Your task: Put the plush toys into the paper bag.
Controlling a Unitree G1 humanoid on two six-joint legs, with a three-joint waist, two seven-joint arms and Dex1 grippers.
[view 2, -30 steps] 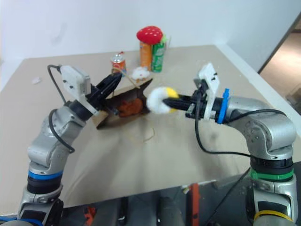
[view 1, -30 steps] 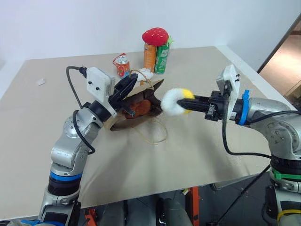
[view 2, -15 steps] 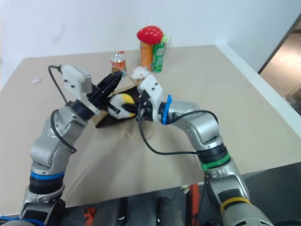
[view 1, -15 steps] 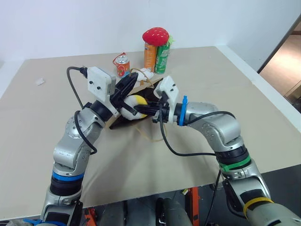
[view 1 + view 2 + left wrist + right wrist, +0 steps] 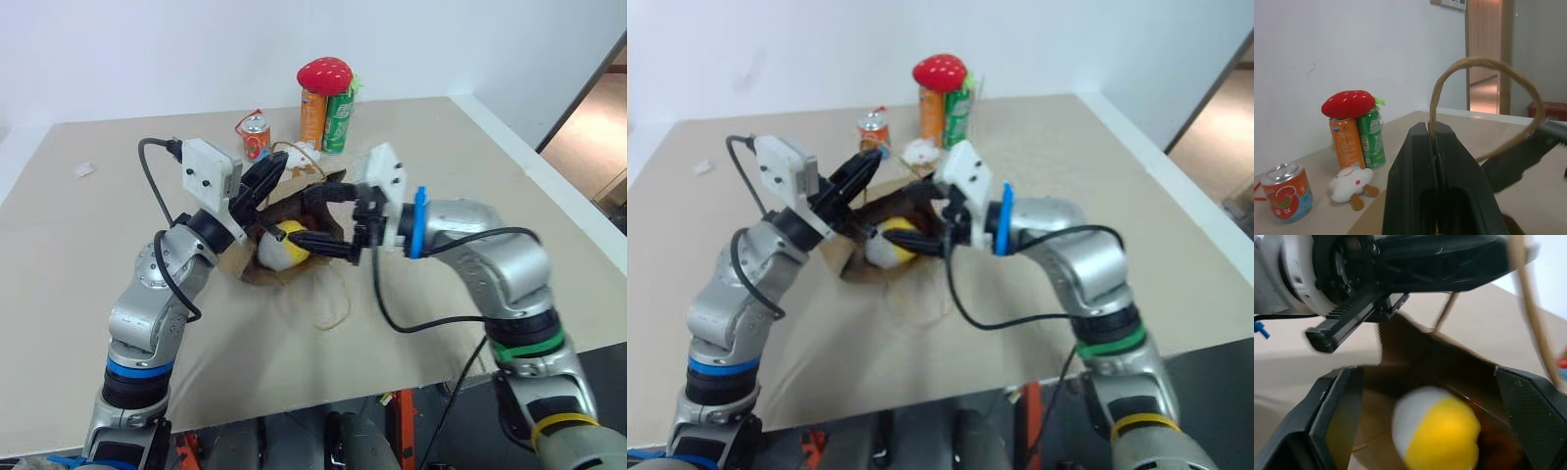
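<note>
My left end effector (image 5: 1432, 147) is clamped shut on one of the beige cord handles (image 5: 1484, 66) of the paper bag (image 5: 294, 264), holding that side of the bag's mouth lifted above the table (image 5: 441, 157) so the opening faces my right arm. My right end effector (image 5: 315, 213) sits right at that mouth with its two black fingers (image 5: 1332, 406) spread wide apart, gripping nothing. Between and just beyond those fingers, the white-and-yellow egg-shaped plush toy (image 5: 282, 245) lies inside the mouth of the bag, against the brown paper interior, its yellow part turned toward my right wrist; I cannot tell whether either finger touches it. The brown monkey I cannot make out; the dark inside of the bag hides whatever lies deeper. The bag's second cord handle (image 5: 331, 311) trails loose on the table in front of the bag. Well behind the bag, near the far edge of the table, an orange can (image 5: 312, 119) and a green can (image 5: 338, 122) stand side by side, with a red strawberry plush (image 5: 323, 73) resting across their tops. A shorter red-and-orange can (image 5: 255, 137) stands near them, to their left, and a small white plush with brown feet (image 5: 1349, 183) lies between it and the two tall cans.
</note>
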